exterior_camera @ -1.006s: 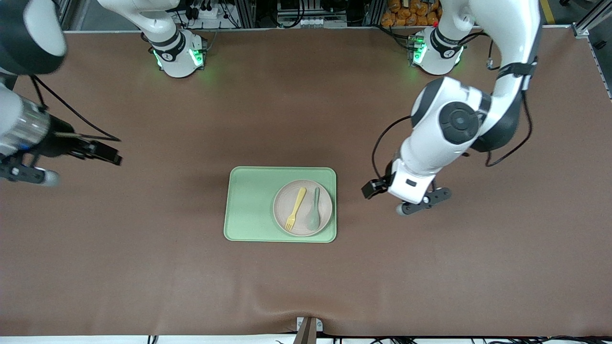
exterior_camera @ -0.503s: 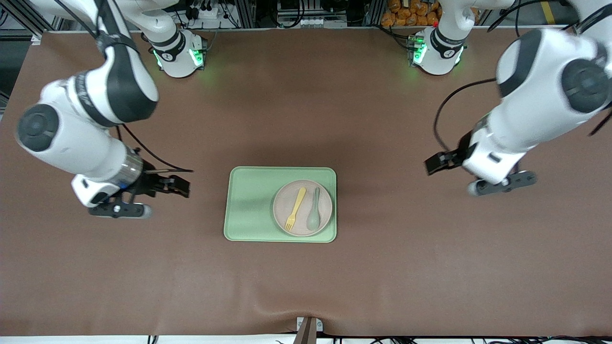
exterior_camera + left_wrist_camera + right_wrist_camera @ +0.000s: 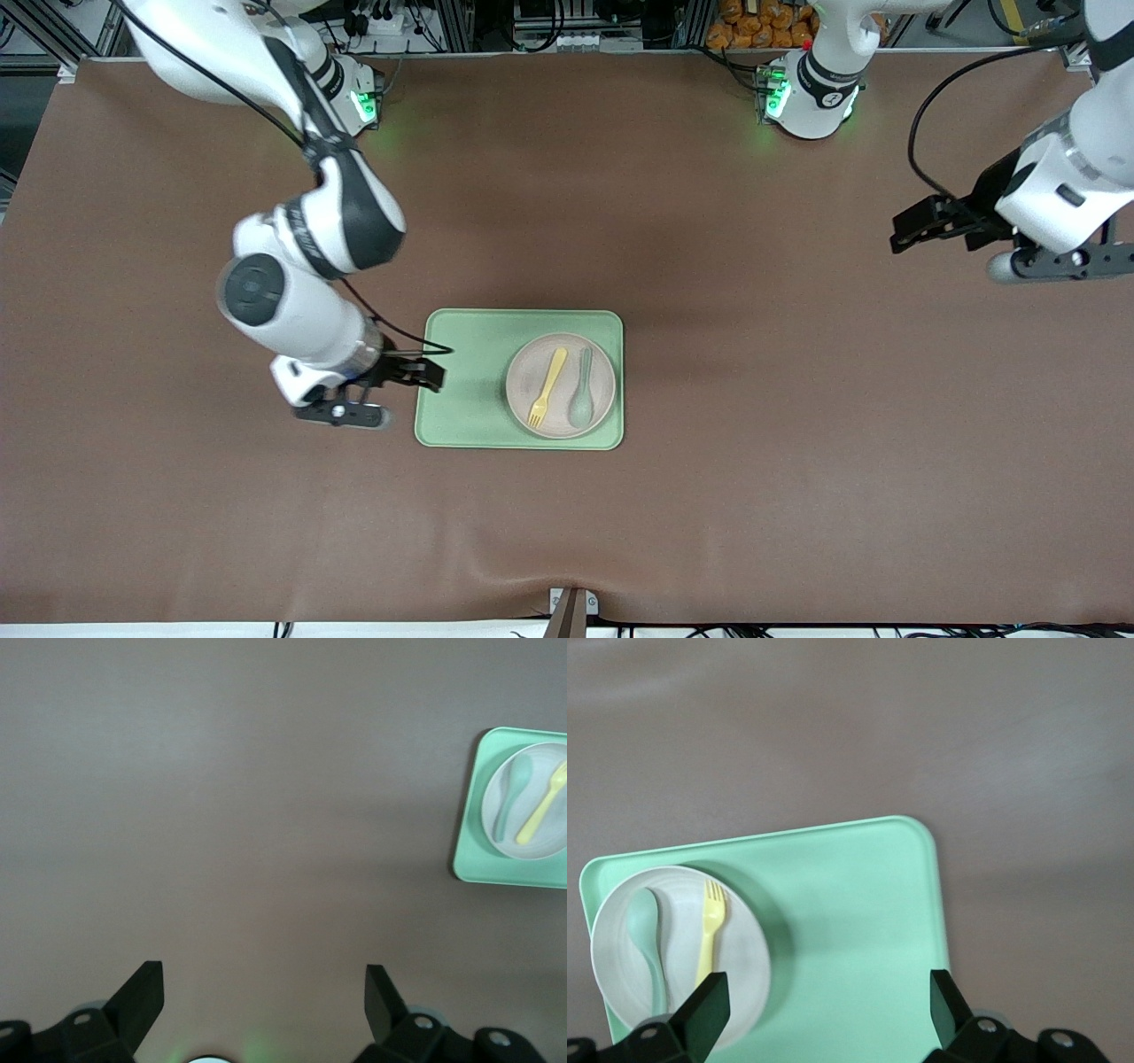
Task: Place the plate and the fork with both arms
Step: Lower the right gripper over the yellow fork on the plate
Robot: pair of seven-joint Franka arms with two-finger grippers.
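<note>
Two hands gape empty — right hand (image 3: pixel 403 377) over the tray's edge, left hand (image 3: pixel 939 232) drawing up and away over bare desk. Small pale-yellow plastic fork (image 3: pixel 548 386) lies on the round beige-pink plate (image 3: pixel 602 368) beside a grey-green spoon (image 3: pixel 582 396) — risking a mistaken grab.

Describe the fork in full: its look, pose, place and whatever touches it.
The fork is small, pale yellow and looks like plastic, with short tines. It lies flat on the beige-pink plate, tines toward the front camera, handle slanting away. The grey-green spoon lies alongside it without touching. Neither gripper touches it.
</note>
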